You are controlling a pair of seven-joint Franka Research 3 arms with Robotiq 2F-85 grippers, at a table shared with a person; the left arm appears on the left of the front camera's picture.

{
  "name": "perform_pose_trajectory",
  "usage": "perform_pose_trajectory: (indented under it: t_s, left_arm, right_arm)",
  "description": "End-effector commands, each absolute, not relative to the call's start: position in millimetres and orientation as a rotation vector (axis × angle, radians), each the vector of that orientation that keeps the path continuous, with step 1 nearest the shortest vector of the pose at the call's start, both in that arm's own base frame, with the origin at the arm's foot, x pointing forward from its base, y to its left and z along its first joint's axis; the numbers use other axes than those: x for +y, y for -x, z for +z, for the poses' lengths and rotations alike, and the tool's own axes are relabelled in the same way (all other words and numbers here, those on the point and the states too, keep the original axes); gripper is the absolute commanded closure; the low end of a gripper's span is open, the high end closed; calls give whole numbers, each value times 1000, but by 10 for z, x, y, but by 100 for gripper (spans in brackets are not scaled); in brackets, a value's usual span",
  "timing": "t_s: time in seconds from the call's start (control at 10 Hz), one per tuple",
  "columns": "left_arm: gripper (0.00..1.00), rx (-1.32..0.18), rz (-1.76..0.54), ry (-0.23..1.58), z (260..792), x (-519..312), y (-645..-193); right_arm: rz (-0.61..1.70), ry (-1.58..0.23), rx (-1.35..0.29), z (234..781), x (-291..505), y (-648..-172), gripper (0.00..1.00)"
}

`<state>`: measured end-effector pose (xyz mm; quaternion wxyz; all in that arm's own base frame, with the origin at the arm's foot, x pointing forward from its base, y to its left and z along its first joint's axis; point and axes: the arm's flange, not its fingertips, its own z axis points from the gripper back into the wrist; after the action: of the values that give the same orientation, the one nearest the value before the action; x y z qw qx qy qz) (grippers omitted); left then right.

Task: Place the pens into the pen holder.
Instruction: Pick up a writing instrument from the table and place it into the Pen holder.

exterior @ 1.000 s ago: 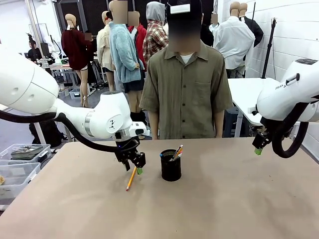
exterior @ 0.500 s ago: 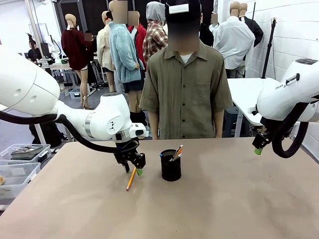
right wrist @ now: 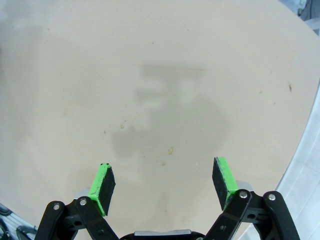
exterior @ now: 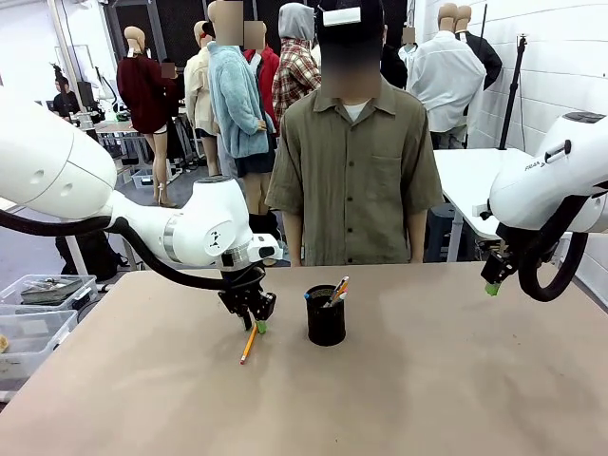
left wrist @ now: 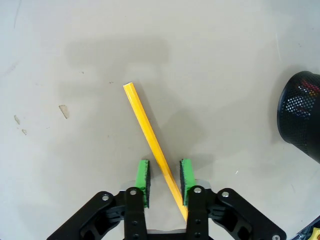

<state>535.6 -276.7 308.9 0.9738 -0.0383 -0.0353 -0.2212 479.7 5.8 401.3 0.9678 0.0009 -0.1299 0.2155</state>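
Yellow pencil (left wrist: 150, 132) is laid on worktop (left wrist: 225, 50), long axis slanting to upper right, and is straddled by left gripper (left wrist: 164, 176), jaws narrow, not yet clamped. Right gripper (right wrist: 162, 182) is held wide, well apart.

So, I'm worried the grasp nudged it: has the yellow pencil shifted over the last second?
No. The yellow pencil keeps the same slant and the same gap left of the pen holder, while the left gripper straddles its far end.
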Motion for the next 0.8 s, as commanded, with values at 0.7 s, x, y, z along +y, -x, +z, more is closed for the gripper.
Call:
perform_pose_trajectory:
  t_s: [0.7]
  left_arm:
    - [100,-114,-438,84,3245,-2676,-5256]
  right_arm:
    - [447,9,-265,3988,40,-4790,3]
